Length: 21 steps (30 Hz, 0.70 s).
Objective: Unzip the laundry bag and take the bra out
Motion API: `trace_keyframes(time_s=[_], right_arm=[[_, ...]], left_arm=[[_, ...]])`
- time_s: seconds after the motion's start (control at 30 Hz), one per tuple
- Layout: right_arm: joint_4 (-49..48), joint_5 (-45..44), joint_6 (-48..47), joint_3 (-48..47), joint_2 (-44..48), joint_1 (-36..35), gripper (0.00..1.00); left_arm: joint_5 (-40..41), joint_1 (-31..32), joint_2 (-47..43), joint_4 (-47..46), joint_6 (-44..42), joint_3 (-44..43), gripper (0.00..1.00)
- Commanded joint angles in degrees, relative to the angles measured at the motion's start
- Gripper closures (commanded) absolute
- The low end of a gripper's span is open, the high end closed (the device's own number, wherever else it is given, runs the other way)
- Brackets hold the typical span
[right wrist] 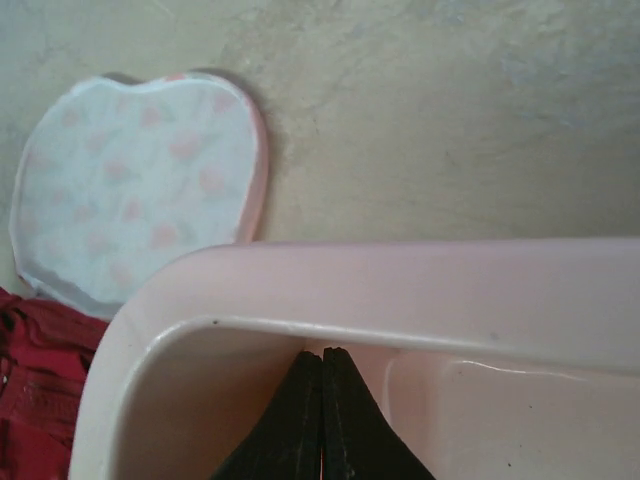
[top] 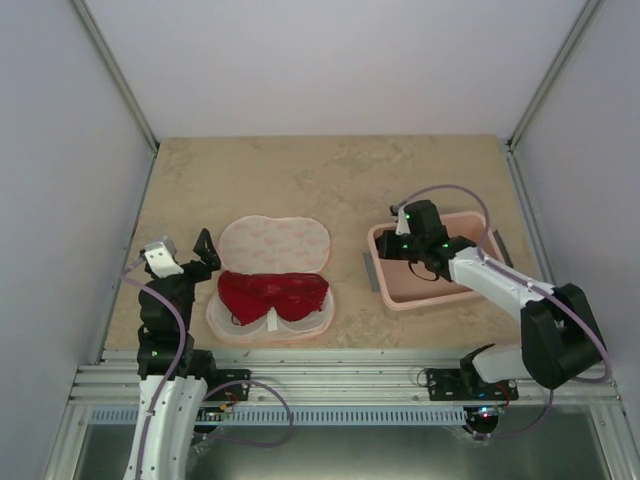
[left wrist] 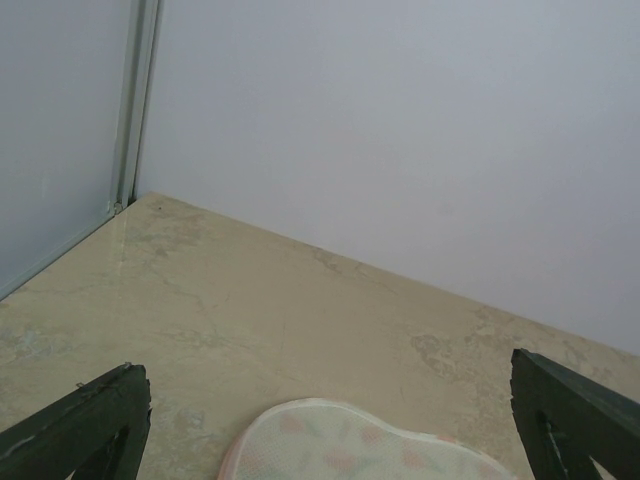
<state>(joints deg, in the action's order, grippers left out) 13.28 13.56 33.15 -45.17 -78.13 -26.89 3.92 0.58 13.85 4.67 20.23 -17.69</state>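
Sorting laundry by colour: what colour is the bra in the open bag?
Dark red; the bra shows best in the top view.

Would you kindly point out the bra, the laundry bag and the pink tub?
bra [top: 273, 292], top view, centre between cups.
laundry bag [top: 275, 243], top view, open lid's lining.
pink tub [top: 430, 298], top view, near rim.

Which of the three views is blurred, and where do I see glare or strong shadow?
Top external: even soft light, sharp, only faint shadows beside the pink tub. Left wrist: table sharp, the fingers of the open left claw dark, without detail. Right wrist: the tub's near rim blurred, a thin glare line inside it, the shut right claw almost black.
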Motion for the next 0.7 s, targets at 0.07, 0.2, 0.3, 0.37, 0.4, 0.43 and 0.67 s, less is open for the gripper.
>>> trace_keyframes(time_s=[0.07,0.2,0.3,0.37,0.4,0.43,0.67], right_arm=[[-13.1,-4.1,5.7,-3.8,-7.0,-3.9,1.0],[-17.6,-4.1,6.8,-6.6,-12.3,-5.3,1.0],[-19.1,-5.2,6.9,-8.7,-14.9,-5.8,0.99],[-19.0,-6.1,6.3,-10.2,-16.1,-5.8,1.0],[-18.8,-6.3,5.8,-11.2,-16.4,-5.8,1.0],[-18.3,-6.4,5.1,-12.1,-16.6,-5.8,1.0],[-11.8,-3.6,-8.0,-15.8,-11.2,-5.9,0.82]], left_arm=[[-0.9,-0.4,-0.3,-1.5,0.2,0.4,0.01],[-0.7,-0.4,-0.3,-1.4,0.1,0.4,0.01],[-0.9,-0.4,-0.3,-1.4,0.0,0.4,0.01],[-0.9,-0.4,-0.2,-1.4,0.0,0.4,0.01],[-0.9,-0.4,-0.2,-1.3,0.0,0.4,0.01],[-0.9,-0.4,-0.1,-1.4,0.0,0.3,0.01],[-1.1,-0.4,-0.1,-1.4,-0.1,0.4,0.01]])
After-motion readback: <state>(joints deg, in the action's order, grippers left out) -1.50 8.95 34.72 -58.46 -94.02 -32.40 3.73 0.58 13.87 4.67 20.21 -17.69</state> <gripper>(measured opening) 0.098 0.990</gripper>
